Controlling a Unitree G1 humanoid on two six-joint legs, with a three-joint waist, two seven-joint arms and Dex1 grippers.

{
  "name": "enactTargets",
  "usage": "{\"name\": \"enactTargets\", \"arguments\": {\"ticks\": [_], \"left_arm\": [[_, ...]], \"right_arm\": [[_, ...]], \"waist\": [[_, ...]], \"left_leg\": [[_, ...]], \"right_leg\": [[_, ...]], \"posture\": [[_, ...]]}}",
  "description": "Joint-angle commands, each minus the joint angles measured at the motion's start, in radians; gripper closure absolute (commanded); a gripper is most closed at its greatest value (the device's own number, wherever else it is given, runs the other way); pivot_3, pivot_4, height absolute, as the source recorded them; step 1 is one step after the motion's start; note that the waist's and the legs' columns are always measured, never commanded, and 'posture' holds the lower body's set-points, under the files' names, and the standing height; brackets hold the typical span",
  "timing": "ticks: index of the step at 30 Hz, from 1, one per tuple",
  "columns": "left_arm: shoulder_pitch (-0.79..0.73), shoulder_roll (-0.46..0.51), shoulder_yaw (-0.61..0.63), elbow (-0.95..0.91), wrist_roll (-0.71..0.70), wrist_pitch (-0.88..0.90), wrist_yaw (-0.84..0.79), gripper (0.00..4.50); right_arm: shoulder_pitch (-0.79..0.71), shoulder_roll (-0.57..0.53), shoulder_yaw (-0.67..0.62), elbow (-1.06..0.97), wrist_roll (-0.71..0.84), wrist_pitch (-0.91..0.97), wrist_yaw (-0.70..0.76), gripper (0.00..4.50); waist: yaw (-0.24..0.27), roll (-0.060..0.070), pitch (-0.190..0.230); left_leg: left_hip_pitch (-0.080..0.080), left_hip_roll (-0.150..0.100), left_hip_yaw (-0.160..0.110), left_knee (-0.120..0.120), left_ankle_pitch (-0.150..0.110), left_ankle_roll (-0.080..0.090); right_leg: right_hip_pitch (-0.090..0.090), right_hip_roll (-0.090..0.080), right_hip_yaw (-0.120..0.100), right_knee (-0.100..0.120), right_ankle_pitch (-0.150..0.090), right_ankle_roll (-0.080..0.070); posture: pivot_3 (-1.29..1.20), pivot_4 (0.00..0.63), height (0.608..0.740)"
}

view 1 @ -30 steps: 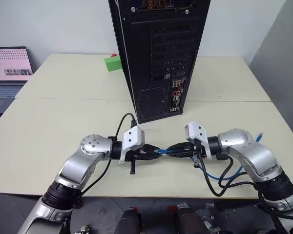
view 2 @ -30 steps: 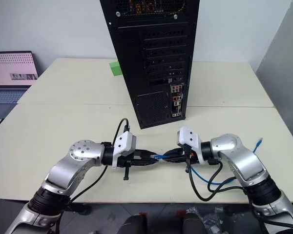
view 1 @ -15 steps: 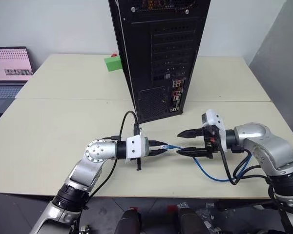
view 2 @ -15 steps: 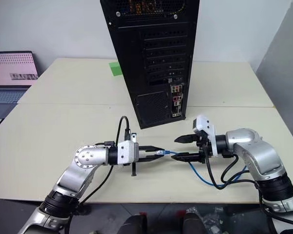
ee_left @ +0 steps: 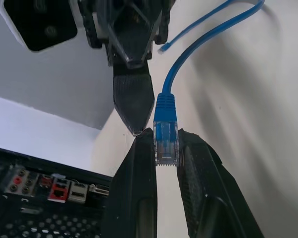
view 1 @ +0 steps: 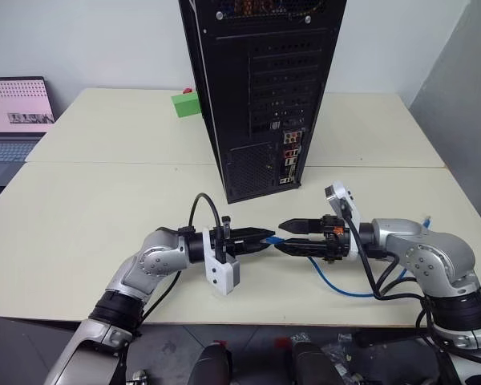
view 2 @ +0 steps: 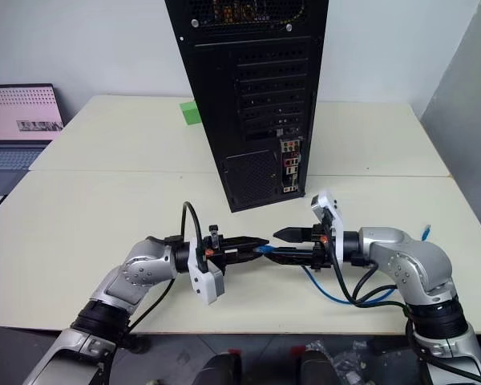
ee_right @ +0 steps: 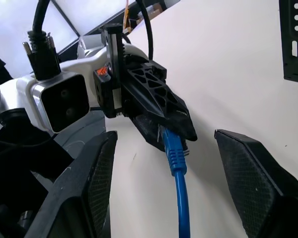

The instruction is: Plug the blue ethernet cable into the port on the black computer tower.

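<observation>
Where left fingers [ee_left: 139,188] clamp, plug [ee_left: 165,141] half-hidden

Your left gripper [view 1: 266,238] pointed right, clamped shut; your right gripper [view 1: 287,237] faced it, fingers spread.

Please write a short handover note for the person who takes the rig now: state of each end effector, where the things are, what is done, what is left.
Left end effector: shut on the plug of the blue ethernet cable.
Right end effector: open, holding nothing, its fingers on either side of the cable just behind the plug.
The cable's slack lies on the table by the right arm.
Black computer tower: upright, behind the end effectors.
Done: plug is gripped.
Left: insert it into the port.
</observation>
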Motion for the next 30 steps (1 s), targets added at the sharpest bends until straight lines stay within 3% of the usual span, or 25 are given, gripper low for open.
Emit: {"name": "enactTargets", "arguments": {"ticks": [1,5,8,19,30], "left_arm": [[-0.023,0.016,0.016,-0.001,0.012,-0.035,0.06,4.19],[-0.026,0.027,0.011,0.0,0.03,-0.039,0.092,4.19],[-0.027,0.032,0.007,-0.001,0.039,-0.038,0.111,4.19],[-0.032,0.035,0.002,-0.015,0.062,-0.03,0.153,4.19],[-0.031,0.036,0.0,-0.015,0.085,-0.032,0.188,4.19]], "right_arm": [[-0.003,0.018,-0.011,-0.029,0.032,0.0,-0.021,1.19],[-0.005,0.023,-0.004,-0.025,0.033,0.001,-0.026,1.19],[-0.008,0.028,0.001,-0.022,0.035,0.001,-0.033,1.73],[-0.011,0.044,0.005,-0.026,0.047,0.009,-0.056,4.39],[-0.024,0.034,-0.013,-0.01,0.062,0.027,-0.048,4.5]], "waist": [[0.0,0.0,0.0],[-0.001,0.0,0.0],[-0.001,0.0,0.0],[-0.001,0.0,0.0],[-0.001,0.0,0.0]], "left_leg": [[0.0,0.0,0.0,0.0,0.0,0.0],[0.0,0.0,0.0,0.0,0.0,0.0],[0.0,0.0,0.0,0.0,0.0,0.0],[0.0,0.0,0.0,0.0,0.0,0.0],[0.0,0.0,0.0,0.0,0.0,0.0]], "right_leg": [[0.0,0.0,0.0,0.0,0.0,0.0],[0.0,0.0,0.0,0.0,0.0,0.0],[0.0,0.0,0.0,0.0,0.0,0.0],[0.0,0.0,0.0,0.0,0.0,0.0],[0.0,0.0,0.0,0.0,0.0,0.0]], "posture": [[0.0,0.15,0.74],[0.0,0.15,0.74],[0.0,0.15,0.74],[0.0,0.15,0.74],[0.0,0.15,0.74]]}}
